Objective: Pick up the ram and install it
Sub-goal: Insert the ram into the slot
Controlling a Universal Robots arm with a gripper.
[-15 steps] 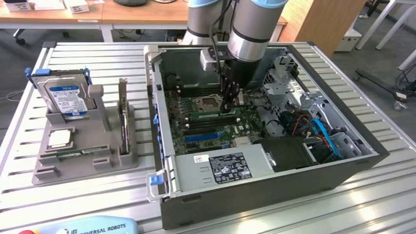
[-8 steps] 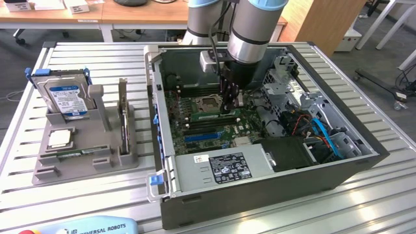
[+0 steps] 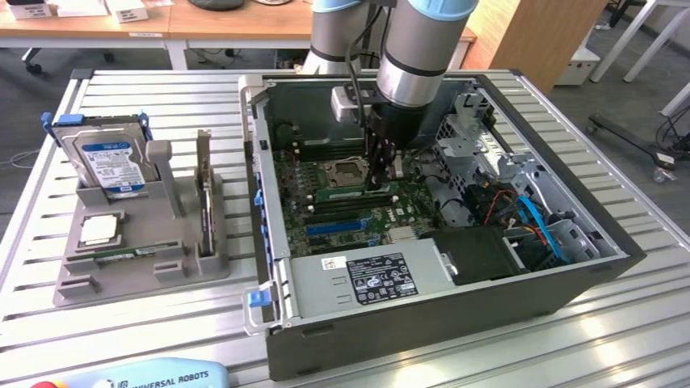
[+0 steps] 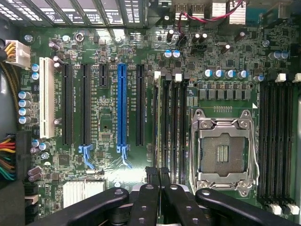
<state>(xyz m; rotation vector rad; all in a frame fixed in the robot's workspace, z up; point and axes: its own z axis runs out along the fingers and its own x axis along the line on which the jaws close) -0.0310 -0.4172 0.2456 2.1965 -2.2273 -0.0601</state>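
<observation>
My gripper (image 3: 380,179) reaches down into the open computer case (image 3: 431,315), just beside the processor socket (image 3: 347,171). Its two black fingers (image 4: 151,175) are shut on the ram (image 4: 159,122). In the wrist view the ram appears edge-on as a thin strip running along the memory slot farthest from the socket (image 4: 225,150) in the bank left of it. From the exterior view the ram (image 3: 347,194) is a narrow green stick low against the motherboard (image 3: 323,214). Whether it is pressed fully into the slot I cannot tell. A second ram stick (image 3: 121,257) lies flat in the grey fixture (image 3: 140,275).
On the exterior view's left, the grey fixture also holds a hard drive (image 3: 108,162) with a blue-white label, a square silver processor chip (image 3: 99,229) and an upright board (image 3: 203,194). The case walls, drive cage (image 3: 474,137) and power supply (image 3: 367,279) hem in the arm.
</observation>
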